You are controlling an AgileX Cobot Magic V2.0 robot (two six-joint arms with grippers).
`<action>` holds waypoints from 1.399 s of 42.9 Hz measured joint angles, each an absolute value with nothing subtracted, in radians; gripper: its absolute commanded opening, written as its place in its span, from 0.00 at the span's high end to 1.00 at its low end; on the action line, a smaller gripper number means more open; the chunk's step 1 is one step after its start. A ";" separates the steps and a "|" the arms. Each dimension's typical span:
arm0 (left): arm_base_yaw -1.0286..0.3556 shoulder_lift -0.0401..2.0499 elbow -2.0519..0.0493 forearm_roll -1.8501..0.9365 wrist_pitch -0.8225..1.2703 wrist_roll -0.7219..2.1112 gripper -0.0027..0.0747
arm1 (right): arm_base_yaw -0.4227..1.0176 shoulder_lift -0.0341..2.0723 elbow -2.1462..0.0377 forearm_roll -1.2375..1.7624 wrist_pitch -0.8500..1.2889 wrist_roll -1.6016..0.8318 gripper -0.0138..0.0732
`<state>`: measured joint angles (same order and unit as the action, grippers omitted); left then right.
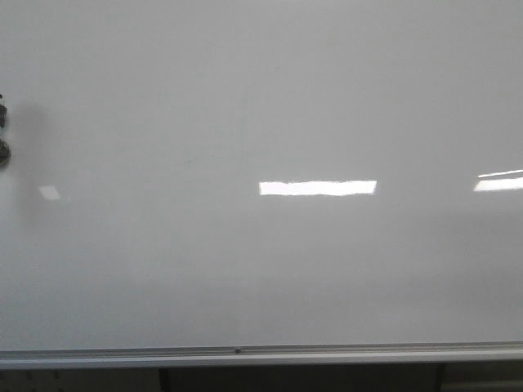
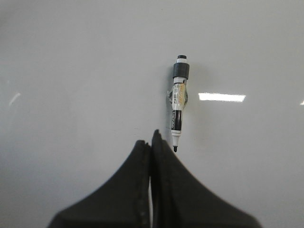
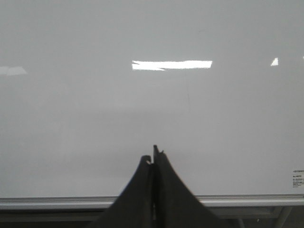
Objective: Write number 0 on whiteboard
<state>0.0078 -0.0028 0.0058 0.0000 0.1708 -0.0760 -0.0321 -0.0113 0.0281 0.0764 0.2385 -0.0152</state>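
Observation:
The whiteboard (image 1: 261,269) is glossy white with a silver rim (image 1: 261,355) and fills the front view. No number 0 shows on it in any view. A black-and-white marker (image 2: 178,102) lies against the board in the left wrist view, uncapped, its black tip pointing at my left gripper. My left gripper (image 2: 151,138) is shut and empty, its fingers (image 2: 164,156) just beside the marker's tip and apart from it. My right gripper (image 3: 153,154) is shut and empty over the board's lower part (image 3: 95,118), near the rim (image 3: 57,201). Neither gripper shows in the front view.
Bright rectangular light reflections (image 1: 317,187) lie on the board. Dark small parts (image 1: 3,153) show at the far left edge of the front view; I cannot tell what they are. A small printed label (image 3: 298,179) sits near the board's corner.

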 measured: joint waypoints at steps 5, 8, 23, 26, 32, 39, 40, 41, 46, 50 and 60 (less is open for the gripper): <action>0.008 -0.003 0.006 0.000 0.171 -0.076 0.99 | -0.032 -0.011 0.028 0.076 0.238 -0.015 0.92; 0.008 -0.003 0.006 0.000 0.171 -0.076 0.99 | -0.032 -0.011 0.028 0.076 0.238 -0.015 0.92; 0.008 -0.003 0.006 0.000 0.171 -0.076 0.99 | -0.032 -0.011 0.028 0.076 0.238 -0.015 0.92; 0.008 -0.003 0.006 0.000 0.171 -0.076 0.99 | -0.032 -0.011 0.028 0.076 0.238 -0.015 0.92; 0.008 -0.003 0.006 0.000 0.171 -0.076 0.99 | -0.032 -0.011 0.028 0.076 0.238 -0.015 0.92; 0.008 -0.003 0.006 0.000 0.171 -0.076 0.99 | -0.032 -0.011 0.028 0.076 0.238 -0.015 0.92; 0.008 -0.003 0.006 0.000 0.171 -0.076 0.99 | -0.032 -0.011 0.028 0.076 0.238 -0.015 0.92; 0.008 -0.003 0.006 0.000 0.171 -0.076 0.99 | -0.032 -0.011 0.028 0.076 0.238 -0.015 0.92; 0.008 -0.003 0.006 0.000 0.171 -0.076 0.99 | -0.032 -0.011 0.028 0.076 0.238 -0.015 0.92; 0.008 -0.003 0.006 0.000 0.164 -0.076 0.99 | -0.032 -0.011 0.028 0.076 0.238 -0.015 0.92; 0.008 -0.003 0.006 0.000 0.008 -0.076 0.99 | -0.032 -0.011 0.028 0.076 0.156 -0.015 0.92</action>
